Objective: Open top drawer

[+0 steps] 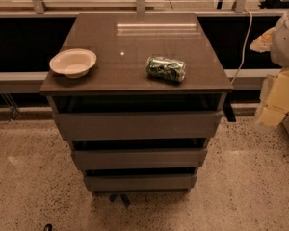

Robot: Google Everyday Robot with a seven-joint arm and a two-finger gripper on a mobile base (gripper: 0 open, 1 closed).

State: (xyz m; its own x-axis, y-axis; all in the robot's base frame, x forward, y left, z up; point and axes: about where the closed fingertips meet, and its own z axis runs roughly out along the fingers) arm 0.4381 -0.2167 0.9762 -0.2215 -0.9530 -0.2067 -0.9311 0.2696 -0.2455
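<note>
The cabinet has three plain dark drawer fronts stacked under its top. The top drawer [137, 125] is the widest and tallest front, and it sits just below the cabinet top with a dark gap above it. The middle drawer [138, 159] and the smallest drawer [139, 182] lie under it. All three fronts look pushed in. My gripper [277, 102] shows as pale yellowish parts at the right edge of the view. It hangs to the right of the cabinet higher than its top, apart from it, touching nothing.
On the cabinet top [135, 42] stand a white bowl [72, 62] at the left and a crushed green can [166, 69] lying at the right. A short dark part [229, 112] sticks out at the cabinet's right side. A speckled floor [29, 177] surrounds the cabinet, and a low ledge runs behind it.
</note>
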